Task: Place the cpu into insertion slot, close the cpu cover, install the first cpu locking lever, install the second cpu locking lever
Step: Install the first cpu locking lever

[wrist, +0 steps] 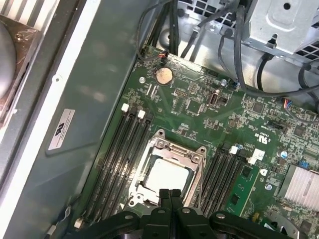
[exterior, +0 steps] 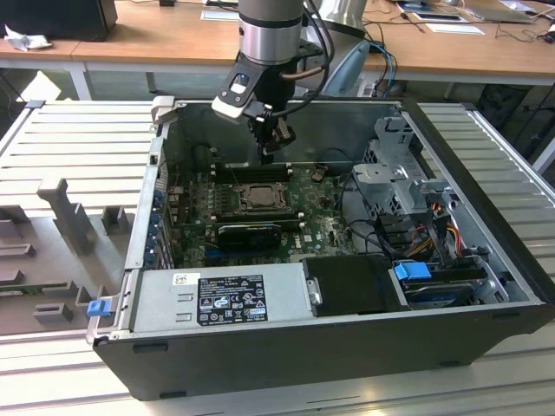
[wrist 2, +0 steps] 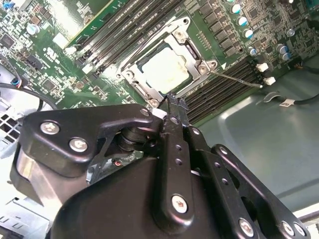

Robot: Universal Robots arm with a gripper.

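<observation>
Gripper [exterior: 271, 152] is hanging inside the open computer case [exterior: 486, 217], right over the motherboard [exterior: 321, 217], with its two fingers [wrist: 164, 199] pinching tight together and nothing showing between them, so it's carrying nothing. In both wrist views the fingertips [wrist 2: 175, 103] are lining up with one edge of the insertion slot [exterior: 258, 198], but I can't tell whether they're actually touching it or just hovering. The cpu [wrist 2: 162, 69] is already sitting in the slot, pale top showing through the square window, and the cpu cover [wrist 2: 149, 50] is lying flat down over it, silvery frame going all the way around in the first wrist view too [wrist: 174, 149]. In the second wrist view a thin metal lever [wrist 2: 237, 78] is sticking out from a corner of the socket, angling across the black memory slots [wrist 2: 219, 94] beside it. More memory slots [wrist: 119, 149] are running along the other side of the socket. Further out, a coin battery [wrist: 164, 75] is sitting on the board near a bundle of black cables [wrist: 199, 30], and in the exterior view the grey power supply [exterior: 221, 299] is taking up the case's near edge, with a drive cage [exterior: 399, 169] off to the exterior view's right.
</observation>
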